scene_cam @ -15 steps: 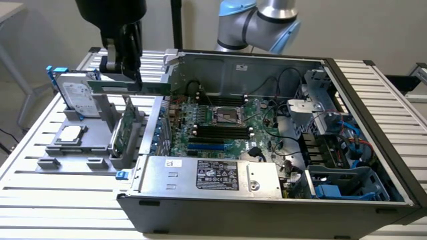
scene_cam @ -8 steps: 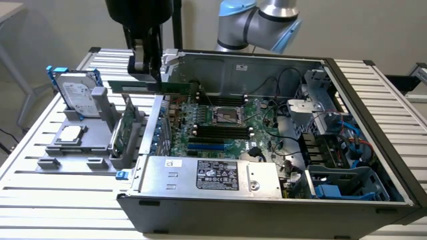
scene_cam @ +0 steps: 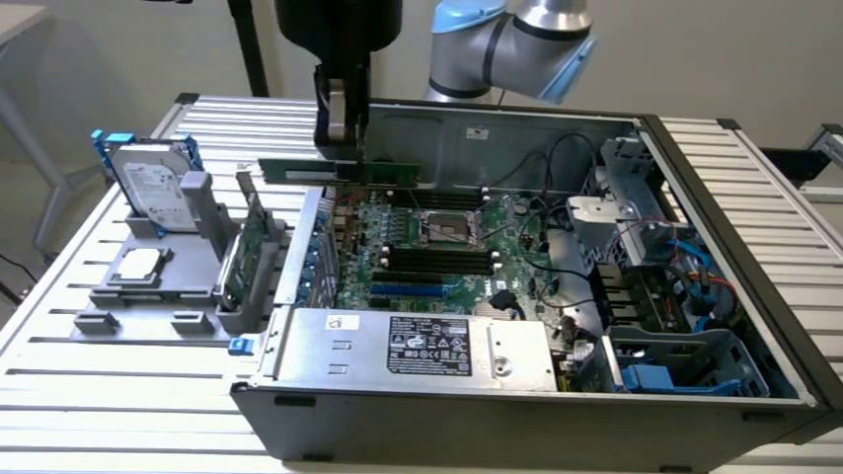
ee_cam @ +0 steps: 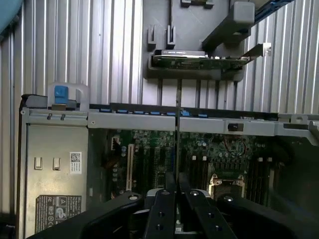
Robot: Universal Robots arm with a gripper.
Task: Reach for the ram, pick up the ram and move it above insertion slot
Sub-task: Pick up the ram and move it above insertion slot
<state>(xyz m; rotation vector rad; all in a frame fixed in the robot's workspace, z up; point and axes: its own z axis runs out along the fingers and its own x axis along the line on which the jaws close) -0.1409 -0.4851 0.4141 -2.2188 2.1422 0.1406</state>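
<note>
One ram (scene_cam: 342,172), one hard drive (scene_cam: 145,186), one expansion card (scene_cam: 249,259).

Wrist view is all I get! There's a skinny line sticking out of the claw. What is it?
Observer: That's the ram, which you're seeing edge-on. From the side it's a long green stick, held level in the claw.
Operator: Is it up in the air?
Observer: Yes. It hangs over the open computer case, above the motherboard, not plugged into anything.
Operator: What's next to the computer?
Observer: A hard drive stands upright in a grey holder, on the exterior view's left.
</note>
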